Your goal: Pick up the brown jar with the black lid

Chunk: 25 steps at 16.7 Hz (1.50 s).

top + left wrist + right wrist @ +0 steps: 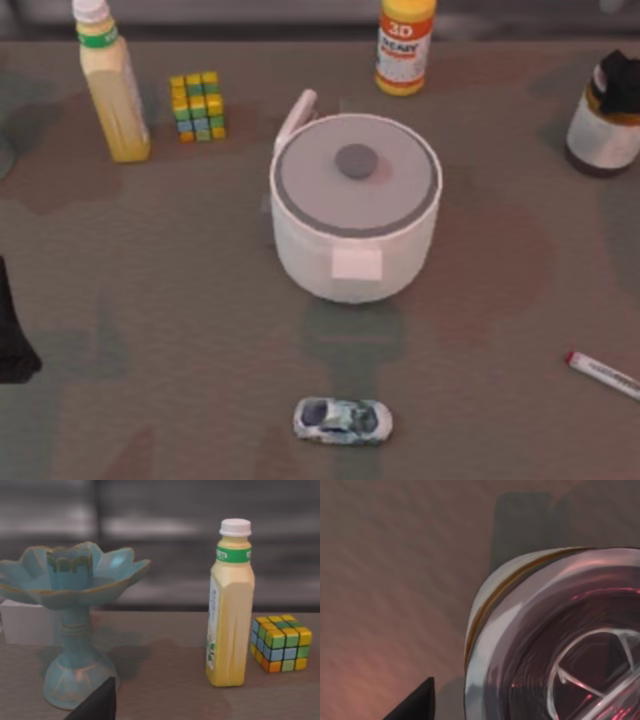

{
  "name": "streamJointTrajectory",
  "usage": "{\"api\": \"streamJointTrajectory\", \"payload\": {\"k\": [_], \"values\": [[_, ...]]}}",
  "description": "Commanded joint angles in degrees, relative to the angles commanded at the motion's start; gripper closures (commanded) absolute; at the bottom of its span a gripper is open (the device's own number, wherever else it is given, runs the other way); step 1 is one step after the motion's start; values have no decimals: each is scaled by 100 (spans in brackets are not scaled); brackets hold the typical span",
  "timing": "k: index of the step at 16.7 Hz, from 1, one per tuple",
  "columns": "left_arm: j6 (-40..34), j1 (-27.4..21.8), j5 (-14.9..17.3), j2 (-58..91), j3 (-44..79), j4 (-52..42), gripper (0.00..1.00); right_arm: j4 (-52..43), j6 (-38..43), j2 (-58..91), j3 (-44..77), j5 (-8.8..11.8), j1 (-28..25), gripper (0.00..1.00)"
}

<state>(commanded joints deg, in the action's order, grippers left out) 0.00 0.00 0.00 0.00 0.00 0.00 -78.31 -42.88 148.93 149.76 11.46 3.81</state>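
The left arm [14, 335] shows as a plain matte black mass with a blunt, angular end. Each wrist view catches one black, wedge-shaped fingertip [97, 705] [415, 704], smooth and unmarked, tapering to a point.

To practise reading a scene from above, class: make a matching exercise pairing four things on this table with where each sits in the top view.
Things:
1. brown jar
2. toy car
3. yellow juice bottle
4. white lidded pot

Places:
A. far left corner, beside the colour cube
B. middle of the table
C. right edge, far side
D. near edge, in front of the pot

Pairs: 1-C, 2-D, 3-A, 4-B
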Motion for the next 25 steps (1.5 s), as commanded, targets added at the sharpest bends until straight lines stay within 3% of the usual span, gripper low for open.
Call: {"api": "streamJointTrajectory", "payload": {"k": [17,25], "values": [[0,0,0,0,0,0,0,998,117,137,-836,-28,-117,0],[0,0,0,0,0,0,0,998,117,137,-836,-28,-117,60]]}}
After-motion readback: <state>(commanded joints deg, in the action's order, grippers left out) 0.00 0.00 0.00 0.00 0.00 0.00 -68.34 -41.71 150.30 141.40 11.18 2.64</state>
